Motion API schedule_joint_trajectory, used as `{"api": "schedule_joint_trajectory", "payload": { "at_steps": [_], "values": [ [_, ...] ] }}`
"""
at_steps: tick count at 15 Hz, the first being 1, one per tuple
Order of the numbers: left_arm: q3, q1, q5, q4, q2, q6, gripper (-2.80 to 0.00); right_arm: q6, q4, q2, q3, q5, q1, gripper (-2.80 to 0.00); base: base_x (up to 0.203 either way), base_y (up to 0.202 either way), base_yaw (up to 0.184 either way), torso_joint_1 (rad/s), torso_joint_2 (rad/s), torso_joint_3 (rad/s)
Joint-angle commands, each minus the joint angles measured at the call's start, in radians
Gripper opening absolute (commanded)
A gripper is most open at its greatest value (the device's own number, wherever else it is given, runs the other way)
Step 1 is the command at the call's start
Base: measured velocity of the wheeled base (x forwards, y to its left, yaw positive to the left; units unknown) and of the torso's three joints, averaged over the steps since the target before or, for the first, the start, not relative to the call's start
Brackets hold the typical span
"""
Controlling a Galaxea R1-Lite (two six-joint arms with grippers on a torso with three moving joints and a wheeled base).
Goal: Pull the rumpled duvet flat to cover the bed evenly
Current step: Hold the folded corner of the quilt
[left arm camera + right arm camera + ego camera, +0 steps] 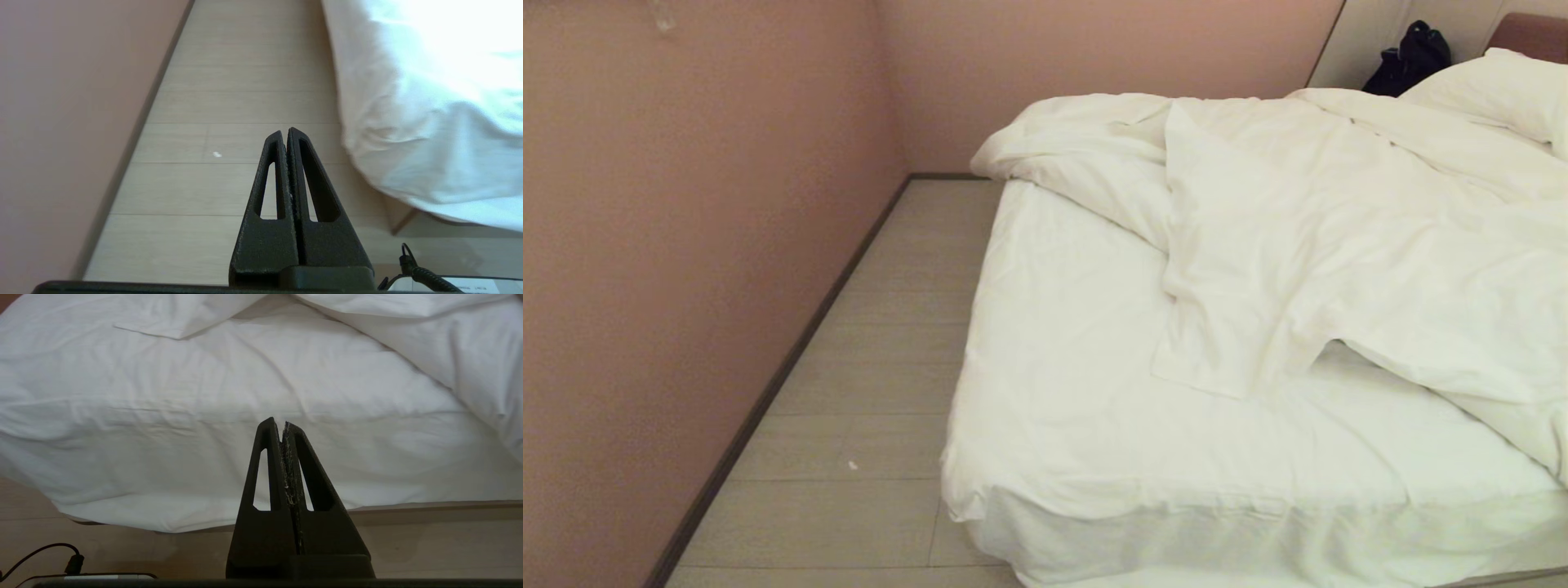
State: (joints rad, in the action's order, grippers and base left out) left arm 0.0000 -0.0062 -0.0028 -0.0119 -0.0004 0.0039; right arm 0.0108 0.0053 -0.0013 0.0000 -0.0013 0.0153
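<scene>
The room has a soft, warm light, and the pink wall looks even and a bit dull. In the head view the white duvet is bright but its folds still show, with gentle grey shadows under its edges. In the left wrist view the bed is so bright near the top corner that it turns to plain white glare, and no creases can be seen there. The floor looks pale and a little fuzzy. The left gripper is dark and sharp. In the right wrist view the light is dimmer and greyer, and the right gripper is a dark shape against the sheet.
</scene>
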Motion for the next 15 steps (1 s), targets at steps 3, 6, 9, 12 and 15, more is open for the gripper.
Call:
{"api": "schedule_joint_trajectory", "payload": {
  "at_steps": [3, 6, 9, 12, 15],
  "values": [
    [0.000, 0.000, 0.000, 0.000, 0.000, 0.001, -2.80, 0.000, -0.001, 0.001, 0.000, 0.000, 0.000, -2.80, 0.000, -0.193, -0.002, 0.002, 0.00, 0.000],
    [0.000, 0.000, 0.000, 0.000, 0.000, -0.001, -2.80, 0.000, 0.001, 0.001, 0.000, 0.000, 0.000, -2.80, 0.000, -0.190, 0.003, 0.001, 0.00, 0.005],
    [0.000, 0.000, 0.000, 0.000, 0.000, -0.001, -2.80, 0.000, 0.001, 0.001, 0.000, 0.000, 0.000, -2.80, 0.000, -0.193, 0.001, 0.001, 0.00, 0.006],
    [0.000, 0.000, 0.000, 0.000, 0.000, 0.001, -2.80, 0.000, 0.001, 0.001, 0.000, 0.001, 0.000, -2.80, 0.000, -0.193, 0.003, 0.002, 0.00, 0.003],
    [0.000, 0.000, 0.001, 0.001, 0.000, 0.005, -2.80, 0.000, -0.001, 0.001, 0.000, 0.000, 0.000, -2.80, 0.000, -0.193, 0.000, 0.003, 0.00, 0.004]
  ]
}}
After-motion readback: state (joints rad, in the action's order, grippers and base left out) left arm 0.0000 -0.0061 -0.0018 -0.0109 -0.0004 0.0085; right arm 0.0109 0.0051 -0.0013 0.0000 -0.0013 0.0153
